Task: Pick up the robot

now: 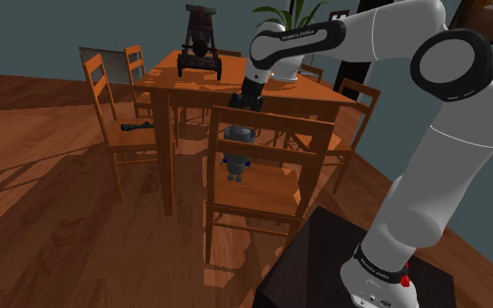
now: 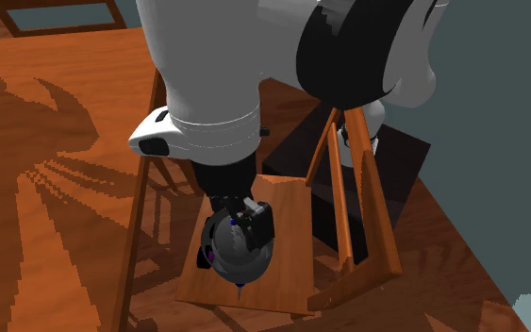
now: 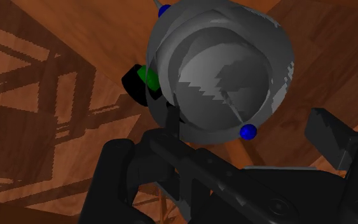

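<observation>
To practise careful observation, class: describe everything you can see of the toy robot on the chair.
The toy robot has a smooth grey domed head with small blue knobs and a green piece on a black side part. In the shoulder view its lower parts look blue. It appears to stand upright on the wooden chair seat, under the table's edge. The gripper hangs right above its head with its fingers apart and not clasping it.
</observation>
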Available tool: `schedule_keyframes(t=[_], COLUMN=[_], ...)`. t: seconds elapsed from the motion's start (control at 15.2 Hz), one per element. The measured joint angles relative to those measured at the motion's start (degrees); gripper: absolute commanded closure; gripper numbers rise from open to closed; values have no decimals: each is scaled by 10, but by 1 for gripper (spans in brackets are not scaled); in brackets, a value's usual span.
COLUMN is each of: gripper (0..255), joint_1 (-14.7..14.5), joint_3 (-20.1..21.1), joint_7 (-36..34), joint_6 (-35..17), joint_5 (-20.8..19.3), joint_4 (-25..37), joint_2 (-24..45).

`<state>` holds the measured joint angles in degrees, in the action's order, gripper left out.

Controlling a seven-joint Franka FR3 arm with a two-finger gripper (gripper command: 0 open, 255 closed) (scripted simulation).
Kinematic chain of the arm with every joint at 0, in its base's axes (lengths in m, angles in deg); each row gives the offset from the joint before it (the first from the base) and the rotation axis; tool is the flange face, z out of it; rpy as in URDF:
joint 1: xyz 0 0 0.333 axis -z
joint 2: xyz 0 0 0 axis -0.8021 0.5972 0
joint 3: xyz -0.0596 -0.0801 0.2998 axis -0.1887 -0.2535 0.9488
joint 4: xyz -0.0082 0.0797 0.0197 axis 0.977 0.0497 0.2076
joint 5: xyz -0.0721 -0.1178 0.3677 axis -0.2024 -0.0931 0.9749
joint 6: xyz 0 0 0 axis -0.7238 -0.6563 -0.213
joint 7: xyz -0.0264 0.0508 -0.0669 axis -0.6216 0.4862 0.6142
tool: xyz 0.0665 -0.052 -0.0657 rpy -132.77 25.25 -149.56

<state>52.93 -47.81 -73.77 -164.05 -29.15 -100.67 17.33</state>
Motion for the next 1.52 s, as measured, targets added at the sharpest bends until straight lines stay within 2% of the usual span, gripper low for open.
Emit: schedule_keyframes(t=[0.73,1.52], gripper=[255,255], joint_1=[0,1], joint_3=[0,-1], joint_7=[0,-13], joint_6=[1,87], joint_5=[0,-6], joint_4=[0,83], joint_2=[-1,-4])
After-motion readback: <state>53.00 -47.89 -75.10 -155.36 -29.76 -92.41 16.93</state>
